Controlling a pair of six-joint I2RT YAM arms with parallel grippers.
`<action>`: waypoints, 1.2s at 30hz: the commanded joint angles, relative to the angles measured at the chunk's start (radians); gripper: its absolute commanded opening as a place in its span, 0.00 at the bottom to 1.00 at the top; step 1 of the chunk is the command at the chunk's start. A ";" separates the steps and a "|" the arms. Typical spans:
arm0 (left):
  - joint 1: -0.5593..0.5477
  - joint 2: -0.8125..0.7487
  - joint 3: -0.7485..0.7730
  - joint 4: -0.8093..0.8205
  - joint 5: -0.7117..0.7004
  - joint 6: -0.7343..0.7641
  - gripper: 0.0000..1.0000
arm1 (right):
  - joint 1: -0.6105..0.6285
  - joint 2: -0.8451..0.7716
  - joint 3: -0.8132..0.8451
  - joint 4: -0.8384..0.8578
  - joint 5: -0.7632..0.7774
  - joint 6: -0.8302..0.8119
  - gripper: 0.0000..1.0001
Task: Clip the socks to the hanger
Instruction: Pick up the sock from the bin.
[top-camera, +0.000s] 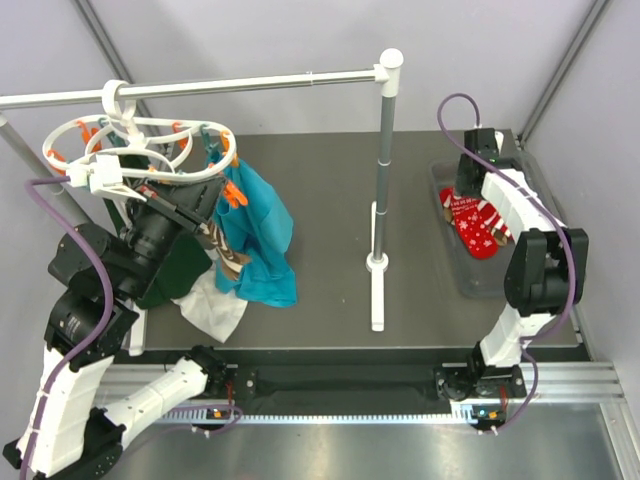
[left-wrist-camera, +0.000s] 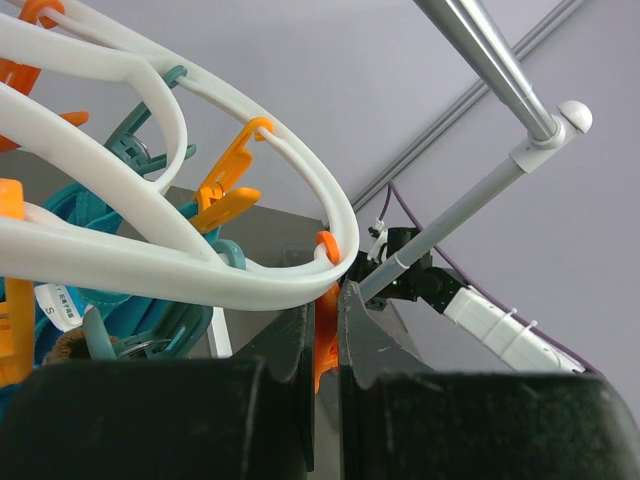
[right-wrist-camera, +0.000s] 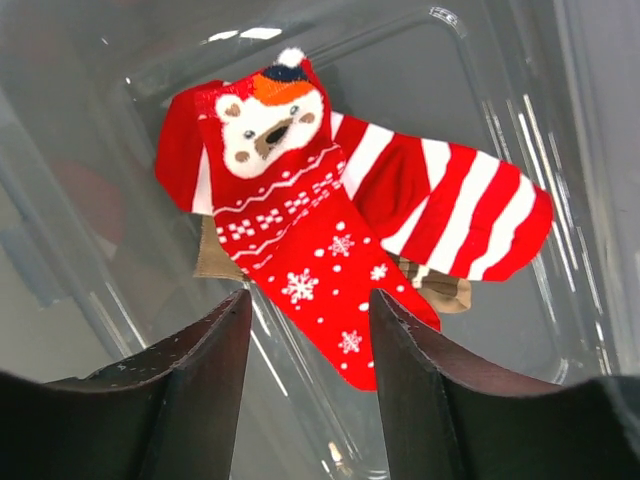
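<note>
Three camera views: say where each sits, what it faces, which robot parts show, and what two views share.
Top external: above, behind the bases, looking down on the table; both arms show.
Left wrist: looks across at the hanger; left gripper shut on an orange clothespin.
Right wrist: looks down at red socks in a clear bin; right gripper open.
Shared: hanger, top and left.

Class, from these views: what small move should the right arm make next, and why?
Probably lower the open right pincer onto the red snowflake sock: it lies unheld in the clear bin, straight ahead, while the left pincer grips an orange clothespin.
</note>
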 joint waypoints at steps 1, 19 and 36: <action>0.002 -0.007 0.005 -0.012 -0.024 -0.002 0.00 | -0.016 -0.007 -0.021 0.128 -0.037 -0.011 0.49; 0.002 0.005 0.014 -0.030 -0.029 -0.003 0.00 | -0.020 0.275 0.122 0.256 0.043 -0.077 0.51; 0.002 0.025 0.025 -0.053 -0.029 -0.006 0.00 | -0.009 0.184 0.013 0.302 0.171 0.014 0.00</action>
